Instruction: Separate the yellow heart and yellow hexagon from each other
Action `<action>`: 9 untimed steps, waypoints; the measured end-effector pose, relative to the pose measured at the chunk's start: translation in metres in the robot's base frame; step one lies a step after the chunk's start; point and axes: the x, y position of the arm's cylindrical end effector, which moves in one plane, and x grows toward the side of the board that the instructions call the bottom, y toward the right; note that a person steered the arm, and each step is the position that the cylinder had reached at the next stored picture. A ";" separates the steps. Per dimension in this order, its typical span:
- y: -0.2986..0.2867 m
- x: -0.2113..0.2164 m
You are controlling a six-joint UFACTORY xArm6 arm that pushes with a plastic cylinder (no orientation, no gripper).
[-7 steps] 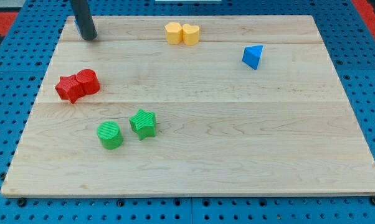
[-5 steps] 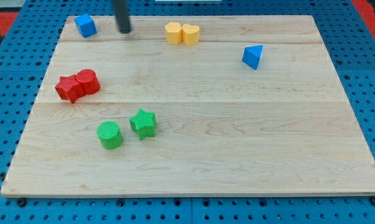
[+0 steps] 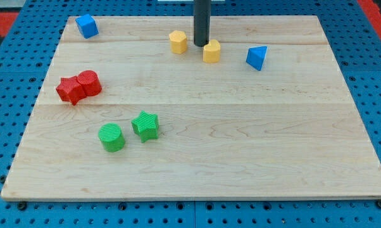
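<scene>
Yellow hexagon (image 3: 178, 42) lies left of my tip (image 3: 200, 44); yellow heart (image 3: 211, 51) just right of it, apart. No jaws fitted, only the rod.

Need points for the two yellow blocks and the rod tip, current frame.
yellow hexagon (image 3: 178, 42), camera view, middle of its top face.
yellow heart (image 3: 211, 51), camera view, centre of the block.
my tip (image 3: 200, 44), camera view, very end of the rod, between the two yellow blocks.
</scene>
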 end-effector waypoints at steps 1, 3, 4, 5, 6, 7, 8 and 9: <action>0.003 -0.019; -0.051 0.011; 0.009 0.071; 0.033 0.137; 0.034 0.199; 0.021 0.267; -0.033 0.284; -0.088 0.286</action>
